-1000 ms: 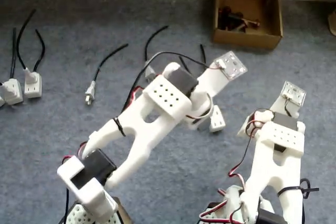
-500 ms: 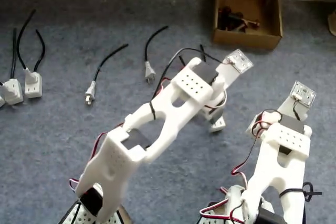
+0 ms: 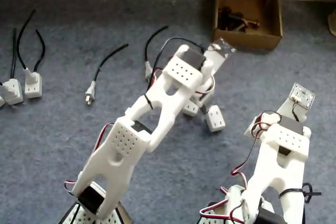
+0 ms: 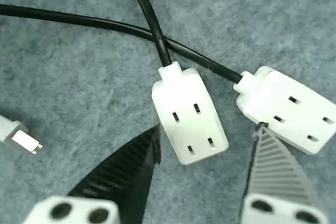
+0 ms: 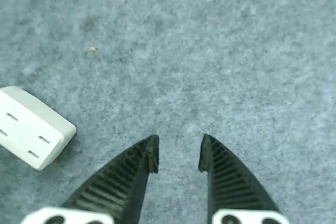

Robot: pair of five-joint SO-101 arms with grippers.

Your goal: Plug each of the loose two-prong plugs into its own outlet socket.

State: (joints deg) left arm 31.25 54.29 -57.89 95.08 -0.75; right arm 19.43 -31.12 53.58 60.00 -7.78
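Two white outlet sockets lie mid-table, one (image 3: 190, 108) under my left arm and one (image 3: 215, 118) just right of it. In the left wrist view my left gripper (image 4: 208, 128) is open, its fingers either side of the nearer socket (image 4: 190, 121) without touching it; the second socket (image 4: 294, 111) lies beside the grey finger (image 4: 273, 166). Two loose two-prong plugs (image 3: 90, 94) (image 3: 149, 70) on black cords lie farther left; one plug's prongs (image 4: 21, 139) show near the left gripper. My right gripper (image 5: 177, 153) is open over bare carpet, with a socket (image 5: 31, 127) off to one side.
At the far left edge, two more white sockets (image 3: 32, 85) (image 3: 11, 92) have black cords running from them. A cardboard box (image 3: 273, 24) with dark parts inside stands at the back right. Grey carpet covers the table.
My left arm has stretched out and lowered its gripper towards the left-hand socket. The right arm shifted slightly, then stayed still.
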